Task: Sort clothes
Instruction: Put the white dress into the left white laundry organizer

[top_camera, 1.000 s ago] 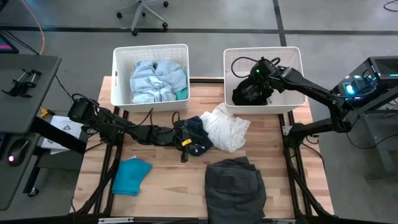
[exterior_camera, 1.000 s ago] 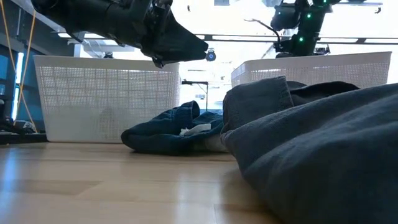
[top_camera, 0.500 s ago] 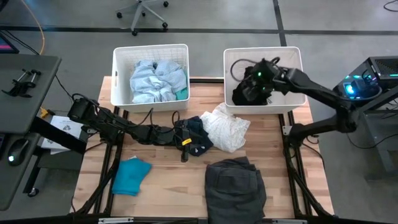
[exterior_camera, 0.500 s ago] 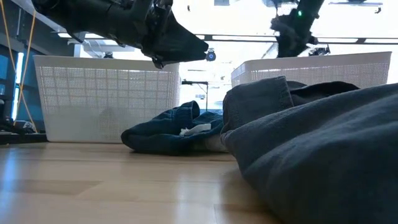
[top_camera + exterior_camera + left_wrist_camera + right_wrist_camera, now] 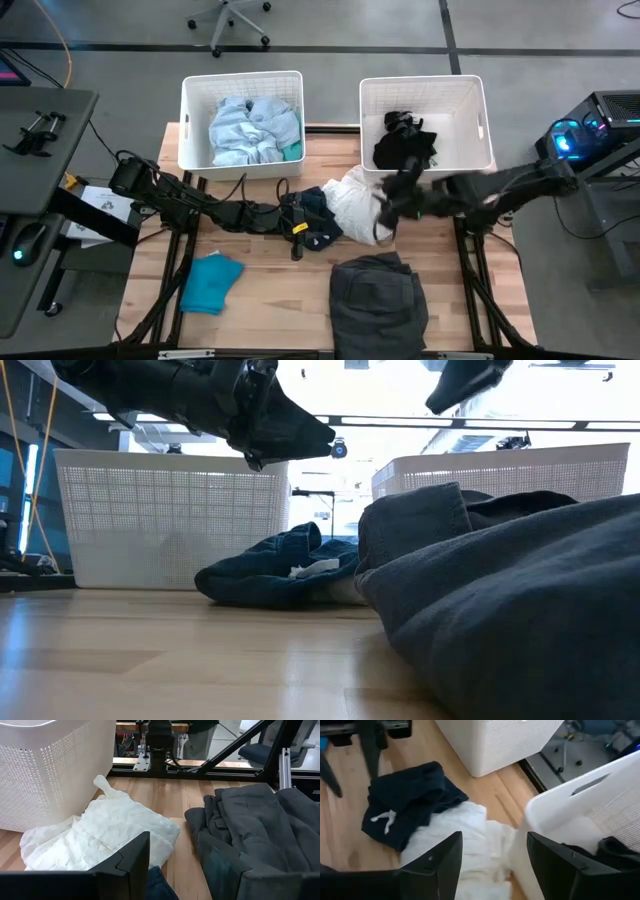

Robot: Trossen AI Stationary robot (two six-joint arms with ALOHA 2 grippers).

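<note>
My left gripper hangs open and empty above the navy garment, which lies crumpled on the table. My right gripper is open and empty above the white garment, next to the right basket. A black garment lies in that basket. Pale blue clothes fill the left basket. A teal garment and a large dark grey garment lie flat near the front edge.
The two white baskets stand side by side at the table's far edge. Bare wood shows between the teal and dark grey garments. A side desk stands left of the table and equipment to its right.
My right gripper has left the right basket and swung toward the near edge and the left, and now hangs over the white garment. The black garment has stayed in the basket.
</note>
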